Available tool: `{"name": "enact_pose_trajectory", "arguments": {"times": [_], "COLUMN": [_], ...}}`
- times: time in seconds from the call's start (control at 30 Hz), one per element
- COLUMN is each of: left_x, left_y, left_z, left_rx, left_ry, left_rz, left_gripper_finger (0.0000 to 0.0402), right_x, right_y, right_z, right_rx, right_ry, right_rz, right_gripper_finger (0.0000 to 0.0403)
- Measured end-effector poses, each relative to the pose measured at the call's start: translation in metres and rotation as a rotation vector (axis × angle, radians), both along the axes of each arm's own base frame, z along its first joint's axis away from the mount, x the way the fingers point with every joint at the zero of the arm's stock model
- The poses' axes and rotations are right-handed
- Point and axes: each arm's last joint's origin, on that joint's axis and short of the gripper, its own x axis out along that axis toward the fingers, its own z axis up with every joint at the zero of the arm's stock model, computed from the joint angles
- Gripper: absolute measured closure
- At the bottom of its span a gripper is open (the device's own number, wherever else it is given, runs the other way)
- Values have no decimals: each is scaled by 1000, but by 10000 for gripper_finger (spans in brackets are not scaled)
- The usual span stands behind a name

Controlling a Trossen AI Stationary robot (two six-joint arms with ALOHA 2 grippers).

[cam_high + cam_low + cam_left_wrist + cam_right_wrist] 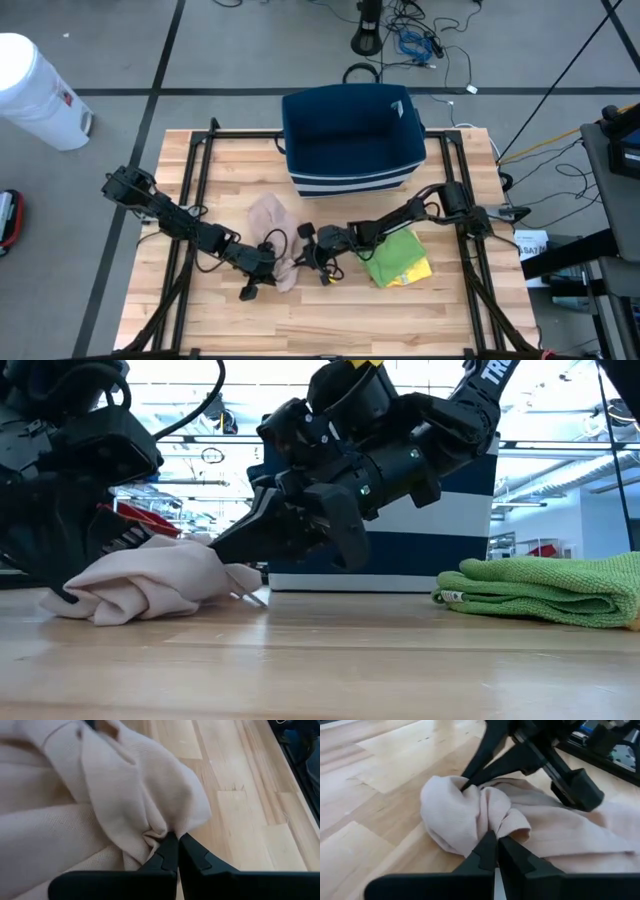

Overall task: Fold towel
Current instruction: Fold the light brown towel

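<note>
- The left gripper (176, 840) is pressed together on a pinch of the pink towel (90, 805), holding a bunched fold right at its fingertips.
- The right gripper (496, 840) is likewise squeezed shut on the towel (470, 810), biting a gathered ridge from the opposite side; the left gripper's fingers (485, 750) meet the same bundle just beyond it.
- The towel (272, 238) lies crumpled on the table (330, 320) between the two grippers (262, 268) (318, 258), its loose body trailing away behind the left one.
- Handling, as a judgement: the cloth looks light, soft and limp, with no stiffness of its own. It should drape and sag wherever unsupported, and thin pinches may slip out if pulled hard.
- Better holds would likely be two corners or a hem edge, well apart, so the sheet can be stretched flat; the present pinches sit close together in the middle of a wad, and which layer each holds I cannot tell.
- Beside the right gripper, farther out along its arm, a folded green cloth (398, 260) lies on the table, apart from the towel.
- Beyond both grippers stands a navy bin (352, 135), near enough to limit spreading the towel that way.
- Past the table edge, a white container (35, 90) stands on the floor, out of the way.
</note>
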Motion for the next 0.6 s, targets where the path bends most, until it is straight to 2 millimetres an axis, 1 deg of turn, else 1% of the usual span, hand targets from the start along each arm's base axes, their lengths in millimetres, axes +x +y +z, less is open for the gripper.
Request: {"name": "enact_pose_trajectory", "arguments": {"times": [0.1, 0.27, 0.43, 0.6], "left_x": [0, 0, 1, 5], "left_y": [0, 0, 1, 0], "left_z": [0, 0, 1, 6], "left_rx": [3, 11, 30, 21], "left_ry": [1, -3, -26, -96], "left_rz": [2, 17, 47, 47], "left_gripper_finger": [401, 398, 368, 330], "right_x": [-1, -5, -15, -30], "right_y": [4, 11, 17, 17], "right_z": [2, 14, 35, 49], "right_rx": [7, -15, -58, -90], "right_ry": [-3, 5, 44, 169], "right_rz": [29, 60, 91, 121], "right_gripper_finger": [400, 401, 402, 402]}}
